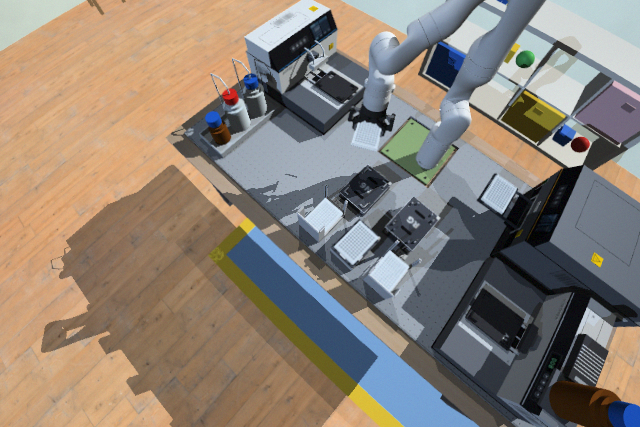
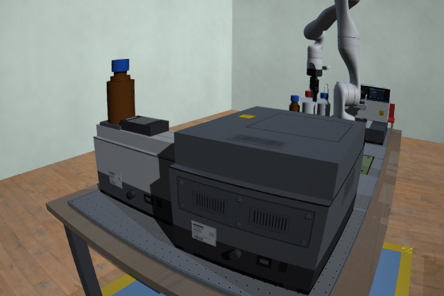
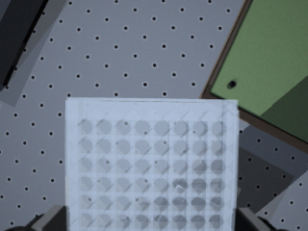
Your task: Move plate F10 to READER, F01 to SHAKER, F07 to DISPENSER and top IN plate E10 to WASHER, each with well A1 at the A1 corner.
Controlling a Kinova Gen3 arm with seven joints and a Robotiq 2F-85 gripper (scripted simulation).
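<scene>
My gripper [image 1: 370, 123] is shut on a white well plate [image 1: 366, 136] and holds it level above the perforated deck, between the white instrument [image 1: 292, 45] at the back left and the green mat [image 1: 417, 151]. In the wrist view the plate [image 3: 151, 164] fills the lower middle, with my gripper's fingers at its two long sides. I cannot read its label. The white instrument's dark nest [image 1: 336, 85] is empty. Another white plate [image 1: 498, 192] lies on the tray by the big dark instrument [image 1: 584, 228]. In the exterior view my gripper [image 2: 314, 93] is small and far off.
Near the front edge are three white plates in racks or nests [image 1: 323, 215] [image 1: 356, 241] [image 1: 387, 272]. Behind them stand a dark shaker-like nest [image 1: 364, 187] and nest RG [image 1: 412, 220]. Three bottles [image 1: 232, 112] stand at the left. A dark instrument [image 1: 496, 316] sits front right.
</scene>
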